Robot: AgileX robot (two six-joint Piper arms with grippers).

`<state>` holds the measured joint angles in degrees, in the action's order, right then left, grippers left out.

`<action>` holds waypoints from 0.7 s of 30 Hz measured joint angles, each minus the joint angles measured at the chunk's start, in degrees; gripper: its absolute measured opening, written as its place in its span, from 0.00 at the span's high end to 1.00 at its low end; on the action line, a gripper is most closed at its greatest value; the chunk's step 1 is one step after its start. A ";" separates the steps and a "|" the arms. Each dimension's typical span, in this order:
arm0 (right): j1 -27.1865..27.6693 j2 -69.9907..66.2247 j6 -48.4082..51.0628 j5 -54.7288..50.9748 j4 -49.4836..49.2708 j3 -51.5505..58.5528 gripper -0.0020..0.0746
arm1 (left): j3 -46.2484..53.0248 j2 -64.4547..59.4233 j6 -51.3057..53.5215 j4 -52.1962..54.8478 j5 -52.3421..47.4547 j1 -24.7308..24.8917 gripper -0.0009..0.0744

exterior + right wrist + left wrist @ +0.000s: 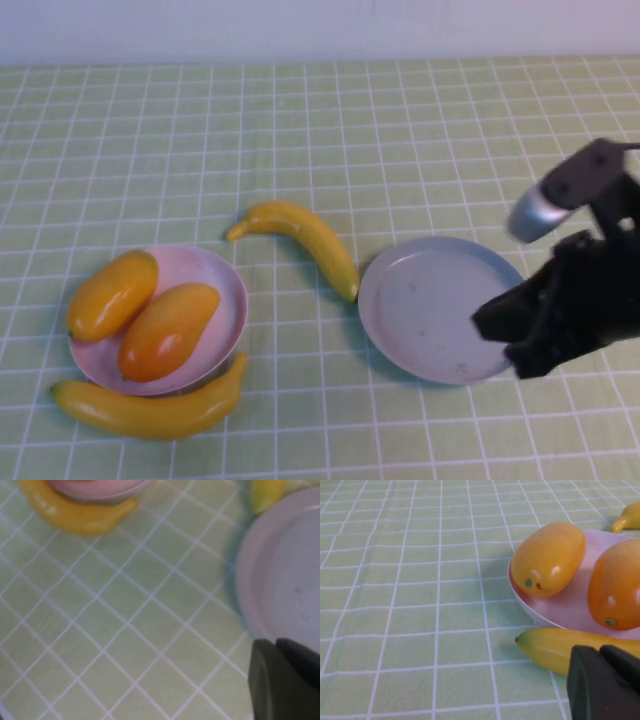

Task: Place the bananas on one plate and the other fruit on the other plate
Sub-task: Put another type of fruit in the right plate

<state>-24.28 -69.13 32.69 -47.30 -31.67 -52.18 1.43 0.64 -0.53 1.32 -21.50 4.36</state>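
Note:
Two yellow-orange mangoes [112,295] [168,330] lie side by side on the pink plate [205,268] at the left. One banana [150,410] curves along that plate's near rim. The other banana [305,237] lies on the cloth between the plates, its end close to the grey-blue plate [430,305], which holds nothing. My right gripper [487,320] hangs shut and empty over that plate's right rim. My left gripper [601,651] is outside the high view; its wrist view shows it shut and empty, just short of the near banana [552,647] and the mangoes [547,557] [615,585].
A green cloth with a white grid [320,140] covers the whole table. A pale wall runs along the far edge. The right arm's dark body and silver joint [540,210] stand at the right side.

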 joint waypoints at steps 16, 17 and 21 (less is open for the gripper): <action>-29.17 -35.23 21.05 -2.55 5.21 -30.95 0.67 | 0.00 0.00 0.00 0.00 0.00 0.00 0.99; -29.61 -36.90 21.28 -2.55 5.64 -32.58 0.63 | 0.00 0.00 0.00 0.00 0.00 0.00 0.99; -31.78 -42.25 25.41 -2.55 6.78 -37.04 0.49 | 0.00 0.00 0.00 0.00 0.00 0.00 0.99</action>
<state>-56.06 -111.38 58.10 -49.85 -24.90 -89.22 1.43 0.64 -0.53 1.32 -21.50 4.36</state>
